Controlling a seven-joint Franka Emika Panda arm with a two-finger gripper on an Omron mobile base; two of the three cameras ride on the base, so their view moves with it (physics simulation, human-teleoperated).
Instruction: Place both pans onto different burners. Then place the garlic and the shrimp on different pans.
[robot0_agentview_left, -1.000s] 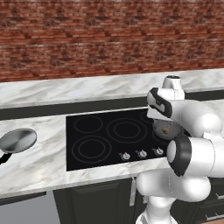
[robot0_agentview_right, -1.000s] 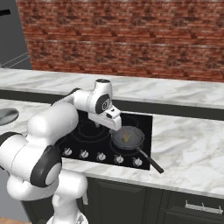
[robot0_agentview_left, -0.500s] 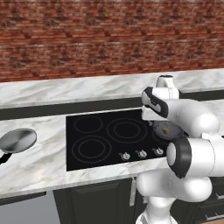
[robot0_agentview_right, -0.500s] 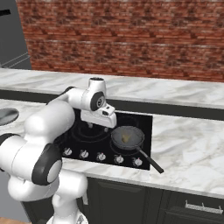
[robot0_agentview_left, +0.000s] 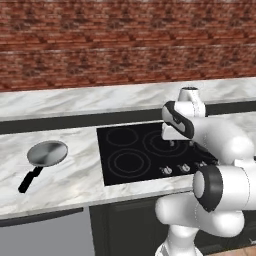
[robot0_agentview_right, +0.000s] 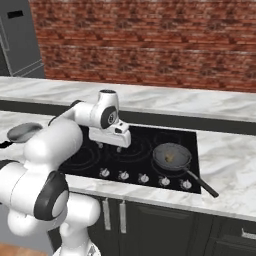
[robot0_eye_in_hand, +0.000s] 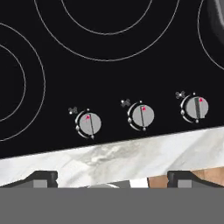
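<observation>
- Pans: darker grey pan (robot0_agentview_right: 171, 155) sits on the right front burner of the black cooktop (robot0_agentview_right: 145, 137), its black handle pointing out over the front right corner toward the marble counter (robot0_agentview_right: 227, 165).
- A small pale tan lump lies inside that pan; too small to identify with certainty.
- Shiny silver pan (robot0_agentview_left: 46, 153) rests on the counter well left of the cooktop, handle angled toward the front edge.
- Burner rings (robot0_agentview_left: 129, 162) on the left half of the cooktop carry nothing.
- Gripper (robot0_agentview_right: 111, 145) hovers over the middle of the cooktop, above the glass, well apart from both pans; jaws spread wide, nothing between them.
- Hand view: finger tips (robot0_eye_in_hand: 41, 177) stand far apart at the bottom; three silver knobs (robot0_eye_in_hand: 142, 115) in a row along the cooktop's front edge, marble strip just beyond them.
</observation>
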